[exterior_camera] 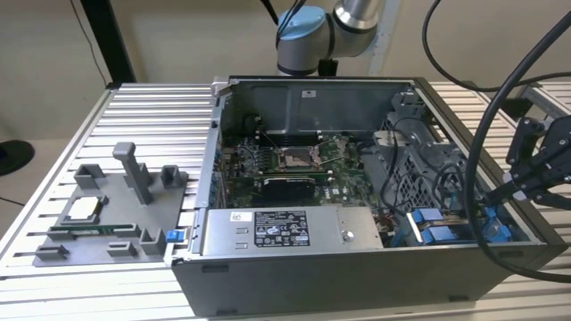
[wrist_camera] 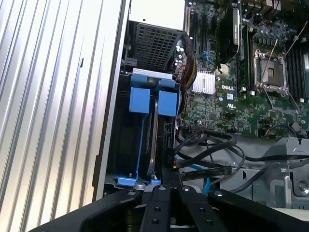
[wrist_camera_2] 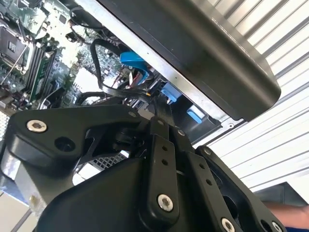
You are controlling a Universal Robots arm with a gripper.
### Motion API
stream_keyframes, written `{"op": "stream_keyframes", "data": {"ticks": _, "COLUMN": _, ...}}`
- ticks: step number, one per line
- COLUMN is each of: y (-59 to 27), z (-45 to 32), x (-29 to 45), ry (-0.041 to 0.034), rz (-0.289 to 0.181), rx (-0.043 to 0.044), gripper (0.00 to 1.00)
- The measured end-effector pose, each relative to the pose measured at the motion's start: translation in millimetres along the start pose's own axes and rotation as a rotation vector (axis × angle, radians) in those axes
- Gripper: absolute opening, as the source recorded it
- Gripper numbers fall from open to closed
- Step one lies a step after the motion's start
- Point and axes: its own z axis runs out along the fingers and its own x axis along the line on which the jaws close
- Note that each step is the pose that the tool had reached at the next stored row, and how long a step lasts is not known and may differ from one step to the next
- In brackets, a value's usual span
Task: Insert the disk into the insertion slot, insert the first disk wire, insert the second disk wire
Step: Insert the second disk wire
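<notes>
The disk [wrist_camera: 153, 140] stands on edge in its blue carrier [wrist_camera: 147, 100] inside the insertion slot [wrist_camera: 120, 145], at the case's near right corner [exterior_camera: 434, 226] in the exterior view. My gripper [wrist_camera: 168, 175] hovers at the end of the slot, its fingers drawn together on a thin black wire connector [wrist_camera: 167, 157]. In the second wrist view the fingers [wrist_camera_2: 157, 126] meet just short of the blue carrier tabs [wrist_camera_2: 170, 92]. The exterior view has the gripper [exterior_camera: 496, 194] over the case's right wall. Loose black wires [wrist_camera: 205, 145] run beside the slot.
The open computer case [exterior_camera: 295, 281] lies on a slatted aluminium table [exterior_camera: 152, 107]. A grey labelled power supply [exterior_camera: 285, 231] fills the case's front and the motherboard [exterior_camera: 290, 164] its middle. A grey parts fixture [exterior_camera: 111, 214] is on the exterior view's left. Black cables [exterior_camera: 486, 134] hang by the arm.
</notes>
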Motion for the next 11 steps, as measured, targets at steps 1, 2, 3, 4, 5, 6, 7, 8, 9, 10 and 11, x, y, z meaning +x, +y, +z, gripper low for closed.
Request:
{"op": "stream_keyframes", "data": {"ticks": 1, "y": 0.0, "z": 0.0, "x": 0.0, "ry": -0.0001, "rz": 0.0, "rx": -0.0012, "gripper": 0.0}}
{"op": "stream_keyframes", "data": {"ticks": 2, "y": 0.0, "z": 0.0, "x": 0.0, "ry": -0.0002, "rz": 0.0, "rx": -0.0025, "gripper": 0.0}}
{"op": "stream_keyframes", "data": {"ticks": 3, "y": 0.0, "z": 0.0, "x": 0.0, "ry": -0.0003, "rz": 0.001, "rx": -0.0034, "gripper": 0.0}}
{"op": "stream_keyframes", "data": {"ticks": 4, "y": 0.0, "z": 0.0, "x": 0.0, "ry": -0.0005, "rz": 0.001, "rx": -0.0041, "gripper": 0.0}}
{"op": "stream_keyframes", "data": {"ticks": 5, "y": 0.0, "z": 0.0, "x": 0.0, "ry": -0.0005, "rz": 0.001, "rx": -0.0046, "gripper": 0.0}}
{"op": "stream_keyframes", "data": {"ticks": 6, "y": 0.0, "z": 0.0, "x": 0.0, "ry": -0.0006, "rz": 0.001, "rx": -0.0052, "gripper": 0.0}}
{"op": "stream_keyframes", "data": {"ticks": 7, "y": 0.0, "z": 0.0, "x": 0.0, "ry": -0.0007, "rz": 0.001, "rx": -0.0057, "gripper": 0.0}}
{"op": "stream_keyframes", "data": {"ticks": 8, "y": 0.0, "z": 0.0, "x": 0.0, "ry": -0.0008, "rz": 0.001, "rx": -0.0064, "gripper": 0.0}}
{"op": "stream_keyframes", "data": {"ticks": 9, "y": 0.0, "z": 0.0, "x": 0.0, "ry": -0.001, "rz": 0.001, "rx": -0.0071, "gripper": 0.0}}
{"op": "stream_keyframes", "data": {"ticks": 10, "y": 0.0, "z": -0.2, "x": 0.1, "ry": -0.0024, "rz": 0.001, "rx": -0.0082, "gripper": 0.0}}
{"op": "stream_keyframes", "data": {"ticks": 11, "y": 0.2, "z": -0.9, "x": 0.2, "ry": -0.005, "rz": 0.001, "rx": -0.0105, "gripper": 0.0}}
